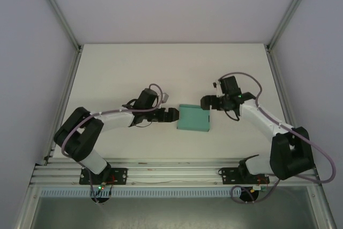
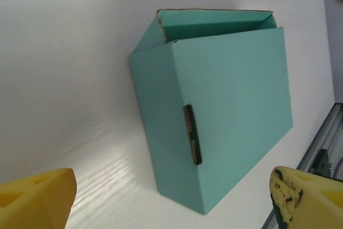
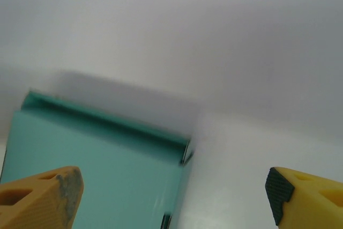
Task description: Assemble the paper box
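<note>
Left pincer (image 1: 173, 115) and right pincer (image 1: 207, 102) gape empty beside the paper box (image 1: 193, 118), blurred in right wrist view.

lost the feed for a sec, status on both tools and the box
Left tool open, just short of the paper box. Right tool open at its far corner. Box folded, flat on table, unheld. Nothing in the way.

The left arm (image 1: 113, 117) and the right arm (image 1: 263, 119) are showing white shells between bulky black joints. A pale purple cable (image 1: 154, 86) is looping along each. Small green lights (image 1: 100, 187) are glowing at the black bases (image 1: 119, 175). The fingertips (image 2: 35, 199) are looking yellow and wedge-shaped, one carrying dark speckles.
</note>
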### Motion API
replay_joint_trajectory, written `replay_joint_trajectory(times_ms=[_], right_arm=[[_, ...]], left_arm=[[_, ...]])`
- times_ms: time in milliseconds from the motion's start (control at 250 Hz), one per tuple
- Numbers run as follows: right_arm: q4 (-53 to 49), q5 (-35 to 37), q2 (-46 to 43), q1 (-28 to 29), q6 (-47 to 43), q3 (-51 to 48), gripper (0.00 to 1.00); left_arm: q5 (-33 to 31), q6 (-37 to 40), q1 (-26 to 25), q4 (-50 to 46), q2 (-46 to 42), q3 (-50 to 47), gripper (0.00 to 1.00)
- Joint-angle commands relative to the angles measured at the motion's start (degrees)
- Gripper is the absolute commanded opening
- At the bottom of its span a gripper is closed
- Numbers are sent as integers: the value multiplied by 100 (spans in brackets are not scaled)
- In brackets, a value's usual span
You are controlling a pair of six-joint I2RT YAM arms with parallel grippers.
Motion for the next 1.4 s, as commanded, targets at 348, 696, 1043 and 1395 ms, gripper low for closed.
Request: replay_joint_trajectory(times_ms=[348, 696, 1043, 1395], right_arm=[[1112, -952, 125, -244, 1639, -897, 89], [1039, -1079, 140, -369, 1550, -899, 88], [1250, -1505, 110, -369, 1597, -1022, 87], [2779, -2930, -12, -361, 2691, -1532, 80]], left_arm=[[1022, -440, 10, 1246, 1353, 478, 51], [756, -584, 97, 1326, 1480, 171, 33], [687, -956, 350, 1866, 1431, -240, 21], [753, -1071, 410, 2111, 1461, -379, 21]])
